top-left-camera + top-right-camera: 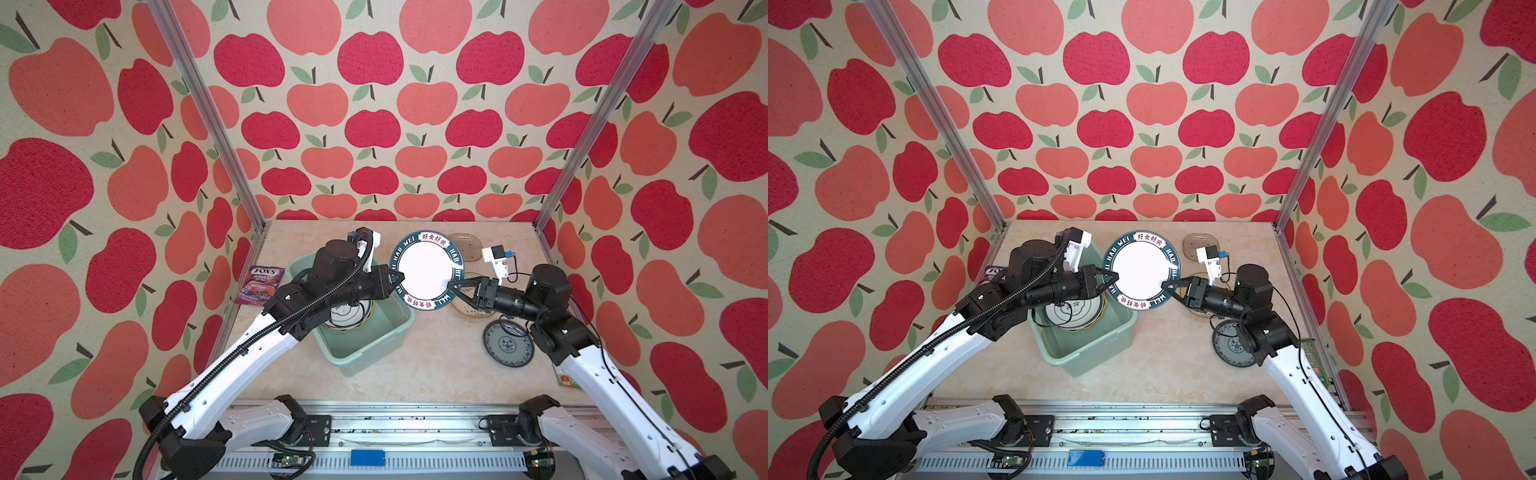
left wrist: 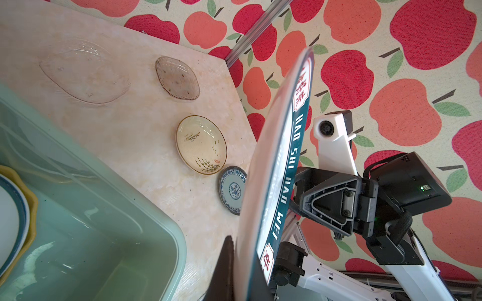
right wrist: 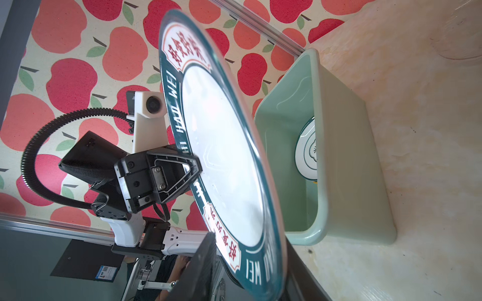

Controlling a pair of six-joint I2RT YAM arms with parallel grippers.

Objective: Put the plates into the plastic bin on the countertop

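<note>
- Lettered plate [image 1: 426, 270] [image 1: 1140, 270] hangs face up between two grippers, lifted off the countertop [image 1: 436, 365].
- Left gripper [image 1: 398, 279] [image 1: 1113, 277] is clamped tight on the plate's left rim. The right wrist view shows one finger [image 3: 180, 177] lying on the teal band.
- Right gripper [image 1: 451, 286] [image 1: 1165, 285] straddles the right rim, with one finger [image 3: 206, 258] over the plate's face and the other under it. I cannot tell whether they press or merely flank it.
- Held this way, the plate sits just right of the bin [image 1: 370, 353], and its near left edge overlaps the bin's right rim in both top views.
- Inside the bin lie stacked plates [image 1: 347, 316] [image 2: 10, 213], a white ringed one on a yellow one, partly hidden by the left arm.
- Cream plate [image 2: 200, 144] rests on the countertop under the right gripper.
- Blue plate [image 1: 507, 345] lies nearer, beside the right arm.
- Smoky plate [image 1: 465, 245] lies far right, near the back wall.
- Clear plate [image 2: 86, 73] shows in both wrist views, flat on the countertop beyond the bin.
- Purple packet [image 1: 259, 284] leans at the left wall, left of the bin.
</note>
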